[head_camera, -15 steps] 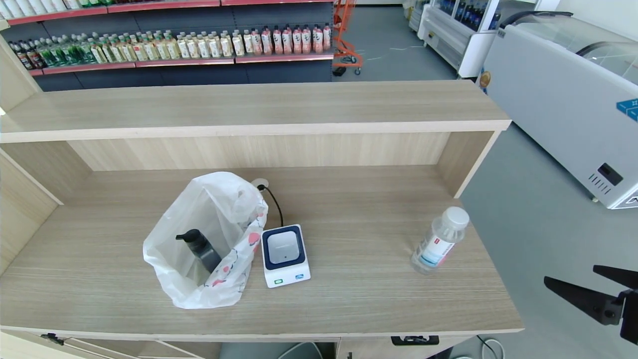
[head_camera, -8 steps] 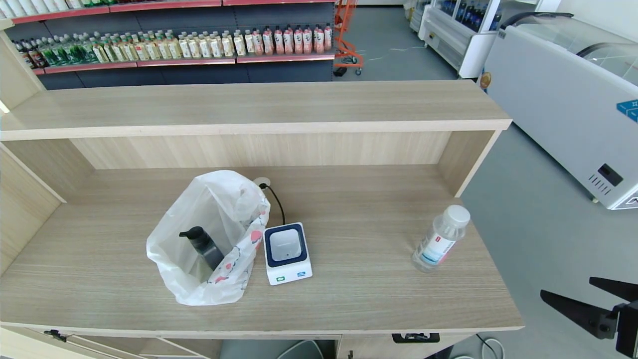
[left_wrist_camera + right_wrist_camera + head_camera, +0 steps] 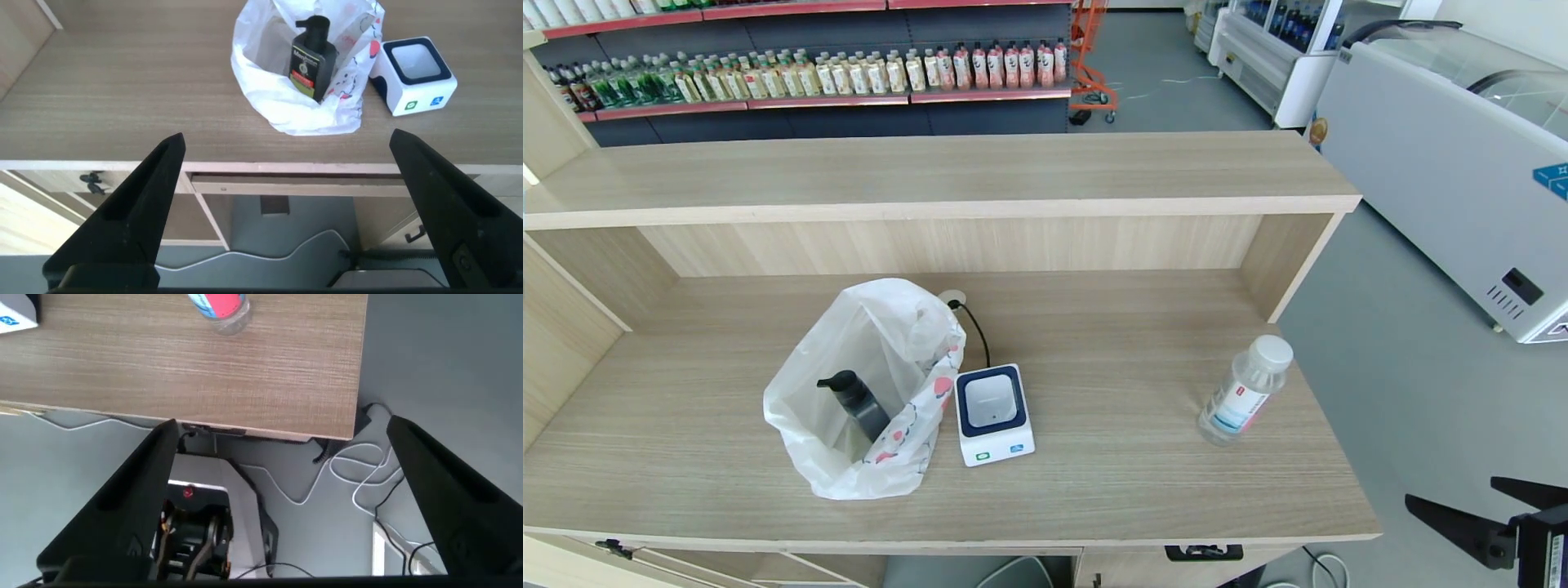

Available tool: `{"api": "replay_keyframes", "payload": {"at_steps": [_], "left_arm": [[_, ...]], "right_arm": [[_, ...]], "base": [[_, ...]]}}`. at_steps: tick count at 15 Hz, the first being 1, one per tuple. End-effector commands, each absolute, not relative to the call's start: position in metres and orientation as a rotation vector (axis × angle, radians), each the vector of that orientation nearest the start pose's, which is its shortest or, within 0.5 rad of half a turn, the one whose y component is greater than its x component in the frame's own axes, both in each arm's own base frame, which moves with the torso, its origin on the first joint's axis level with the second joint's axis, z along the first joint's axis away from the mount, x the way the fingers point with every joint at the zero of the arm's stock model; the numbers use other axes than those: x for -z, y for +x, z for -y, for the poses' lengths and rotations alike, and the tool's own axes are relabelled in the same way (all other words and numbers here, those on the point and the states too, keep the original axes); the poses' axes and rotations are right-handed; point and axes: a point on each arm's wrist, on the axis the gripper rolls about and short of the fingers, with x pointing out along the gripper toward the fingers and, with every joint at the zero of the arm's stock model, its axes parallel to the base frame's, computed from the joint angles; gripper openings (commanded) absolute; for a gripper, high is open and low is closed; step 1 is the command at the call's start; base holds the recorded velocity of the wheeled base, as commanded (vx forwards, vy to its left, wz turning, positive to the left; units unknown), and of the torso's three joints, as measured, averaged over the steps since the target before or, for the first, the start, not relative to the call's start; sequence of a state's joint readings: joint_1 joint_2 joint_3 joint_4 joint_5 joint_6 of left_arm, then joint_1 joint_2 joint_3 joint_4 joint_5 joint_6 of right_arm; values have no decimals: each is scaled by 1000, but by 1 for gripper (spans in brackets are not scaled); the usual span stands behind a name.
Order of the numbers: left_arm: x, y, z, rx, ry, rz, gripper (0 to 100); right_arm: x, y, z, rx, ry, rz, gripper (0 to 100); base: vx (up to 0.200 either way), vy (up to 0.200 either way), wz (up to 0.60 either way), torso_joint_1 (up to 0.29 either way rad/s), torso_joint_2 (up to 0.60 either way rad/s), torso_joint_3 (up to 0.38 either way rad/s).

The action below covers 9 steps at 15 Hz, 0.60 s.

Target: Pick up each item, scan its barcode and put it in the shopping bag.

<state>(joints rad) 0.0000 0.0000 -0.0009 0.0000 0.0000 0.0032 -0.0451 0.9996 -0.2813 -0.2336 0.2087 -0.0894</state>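
Between items, by the look of it — first one bagged, second not yet touched. Inside the shopping bag (image 3: pixel 805 425), left of centre on the tabletop (image 3: pixel 1111 474): a dark pump bottle (image 3: pixel 856 402), leaning, nozzle up. Just beside the bag, on its right: the barcode scanner (image 3: pixel 994 415), window facing up, cable (image 3: pixel 976 335) trailing off behind it. Well apart from both, near the tabletop's right edge: the clear water bottle (image 3: pixel 1245 392), upright, white cap on.

Right gripper (image 3: pixel 282 429) off the tabletop's near right corner, jaws spread wide with nothing between them; water bottle beyond the tips in the wrist view. Left gripper (image 3: pixel 288 139) likewise short of the front edge, jaws spread and empty, facing the bag.

Judged next: fetch the water bottle with the right arm. Calls for staying above tabletop height, coming in over the near edge and closing on the bottle's body below the cap — round, smooth, probably light, so easy to tip or shove toward the edge if struck off-centre. Then across to the scanner with the label's barcode turned down to the window, and on into the bag's open mouth beside the pump bottle.
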Motion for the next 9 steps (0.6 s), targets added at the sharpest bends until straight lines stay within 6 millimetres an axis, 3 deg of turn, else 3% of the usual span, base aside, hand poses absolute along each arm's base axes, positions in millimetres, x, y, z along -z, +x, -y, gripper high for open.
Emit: {"api": "replay_keyframes", "payload": {"at_steps": [1, 9], "left_arm": [[-76, -23, 0, 0, 3, 0, 100], [-76, -23, 0, 0, 3, -2, 100]], "right_arm": [[-141, 111, 0, -182, -28, -490, 100], [-131, 135, 1, -206, -144, -413, 100]], "base": [[0, 0, 0, 0, 0, 0], [0, 0, 0, 0, 0, 0]]}}
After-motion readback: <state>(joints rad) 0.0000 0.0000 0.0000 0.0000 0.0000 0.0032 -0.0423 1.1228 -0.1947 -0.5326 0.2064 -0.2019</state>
